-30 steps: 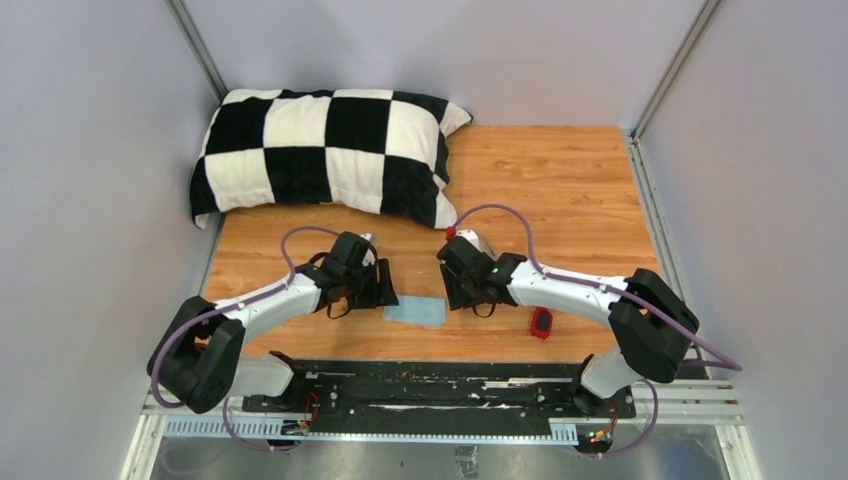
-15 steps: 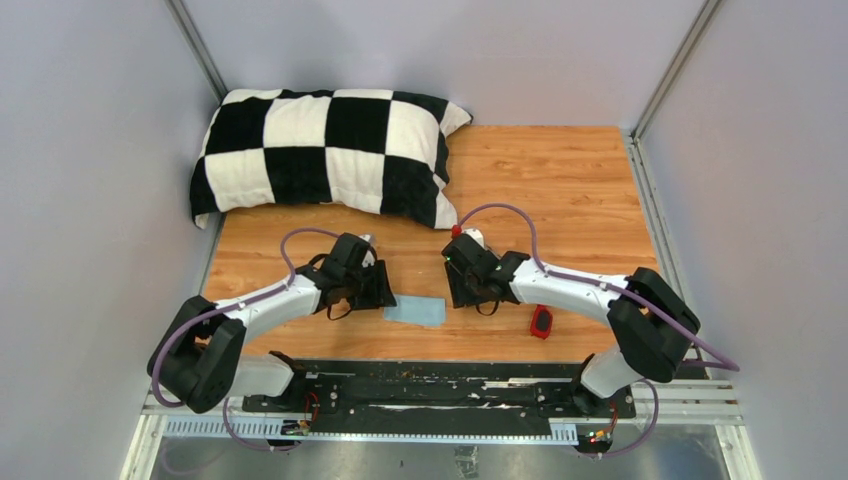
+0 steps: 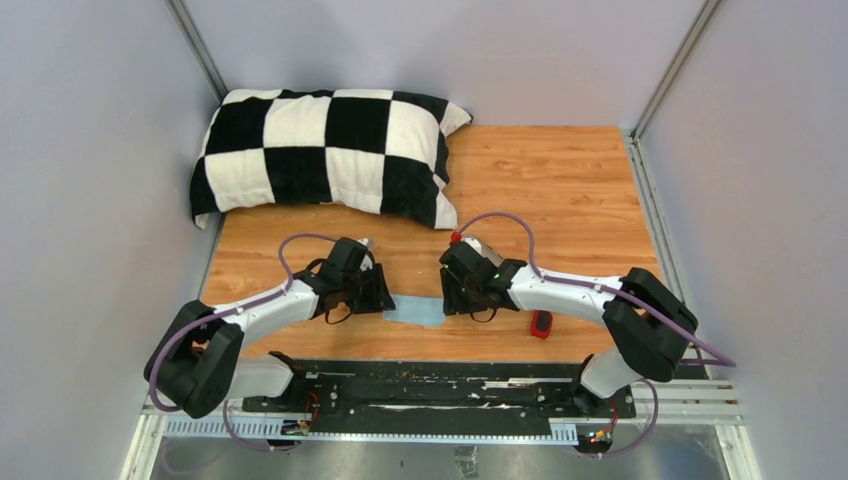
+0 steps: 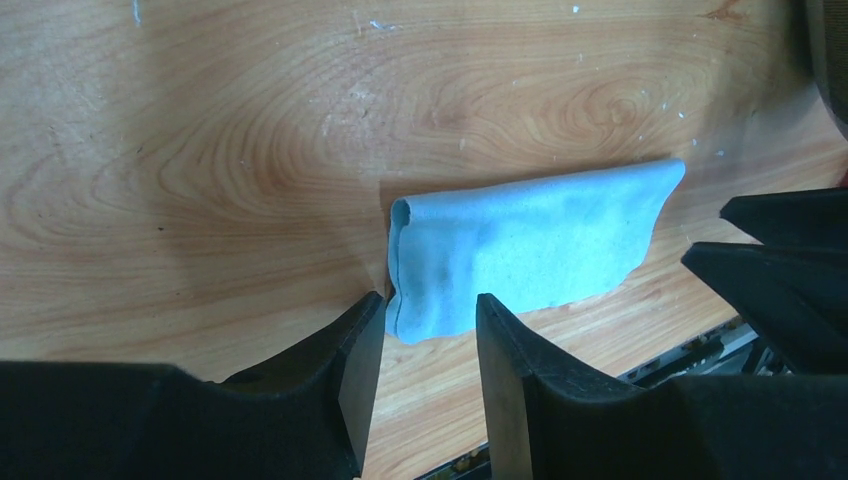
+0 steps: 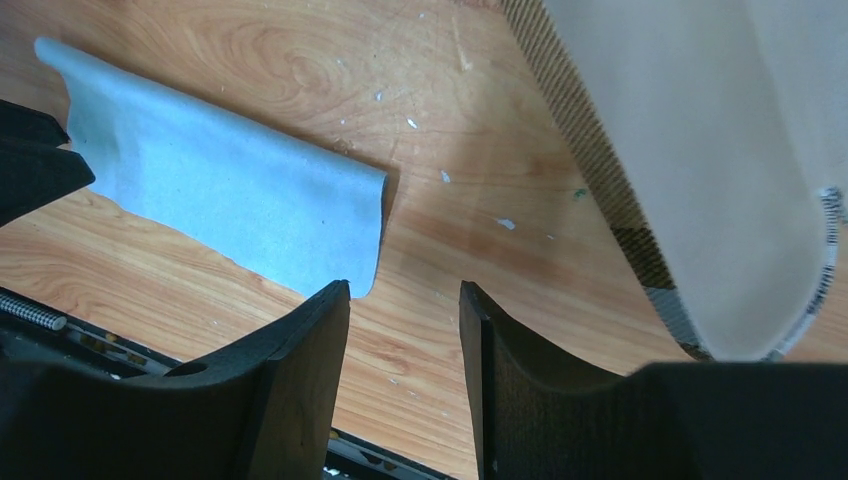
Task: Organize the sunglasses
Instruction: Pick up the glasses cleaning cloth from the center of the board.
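Observation:
The sunglasses (image 3: 541,323), red-framed with dark lenses, lie on the wooden table near its front edge, right of my right gripper and under the right forearm's near side. They do not show in either wrist view. A light blue cloth (image 3: 418,313) lies between both grippers. My left gripper (image 3: 384,299) is open, its fingertips astride the cloth's end (image 4: 530,245). My right gripper (image 3: 452,298) is open, its left fingertip at the cloth's other end (image 5: 220,195).
A black-and-white checked pillow (image 3: 320,150) lies at the back left. A pale object with a grey plaid edge (image 5: 700,150) fills the right of the right wrist view, close to that gripper. The black base rail (image 3: 440,385) runs along the table's front edge.
Both grippers have stayed almost in place at the blue cloth's two ends. The sunglasses have not moved.

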Available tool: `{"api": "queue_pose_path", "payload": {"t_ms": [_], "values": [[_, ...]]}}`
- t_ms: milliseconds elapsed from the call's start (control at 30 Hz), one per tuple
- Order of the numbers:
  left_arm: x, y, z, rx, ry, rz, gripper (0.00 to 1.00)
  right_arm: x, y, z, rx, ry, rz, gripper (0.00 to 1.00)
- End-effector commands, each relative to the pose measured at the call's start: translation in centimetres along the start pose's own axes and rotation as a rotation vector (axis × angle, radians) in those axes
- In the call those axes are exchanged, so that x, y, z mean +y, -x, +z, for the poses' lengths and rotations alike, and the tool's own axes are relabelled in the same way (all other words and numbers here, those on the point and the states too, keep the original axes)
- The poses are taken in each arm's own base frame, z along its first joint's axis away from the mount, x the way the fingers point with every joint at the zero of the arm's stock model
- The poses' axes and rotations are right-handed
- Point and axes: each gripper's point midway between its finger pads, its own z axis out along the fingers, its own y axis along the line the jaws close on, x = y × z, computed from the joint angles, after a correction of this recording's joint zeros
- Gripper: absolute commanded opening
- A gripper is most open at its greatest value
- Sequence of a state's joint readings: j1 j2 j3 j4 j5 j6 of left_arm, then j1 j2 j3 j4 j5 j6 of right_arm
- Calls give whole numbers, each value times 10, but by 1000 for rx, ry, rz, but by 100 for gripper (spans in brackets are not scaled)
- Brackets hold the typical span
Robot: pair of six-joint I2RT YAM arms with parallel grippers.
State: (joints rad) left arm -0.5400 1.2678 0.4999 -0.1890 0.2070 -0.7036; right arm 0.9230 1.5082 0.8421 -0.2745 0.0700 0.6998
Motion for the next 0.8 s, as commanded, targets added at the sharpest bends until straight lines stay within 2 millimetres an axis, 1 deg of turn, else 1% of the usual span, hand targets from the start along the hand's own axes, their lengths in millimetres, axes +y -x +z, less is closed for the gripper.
{"api": "queue_pose_path", "payload": {"t_ms": [0, 167, 233, 467, 567, 600, 767], "values": [[13, -19, -2, 53, 33, -16, 43, 6, -19, 12, 55, 28, 69, 50], [14, -23, 1, 72, 30, -22, 41, 4, -24, 19, 59, 27, 80, 49], [15, -24, 3, 73, 32, -26, 40, 2, -26, 21, 65, 19, 82, 46], [15, -23, 3, 68, 33, -26, 30, 4, -24, 26, 73, 14, 81, 38], [14, -22, 2, 65, 34, -24, 26, 6, -22, 28, 72, 15, 70, 35], [14, -21, 2, 63, 35, -24, 25, 12, -24, 28, 90, 41, 67, 35], [15, -21, 2, 61, 38, -27, 18, 15, -25, 30, 104, 53, 52, 31]]}}
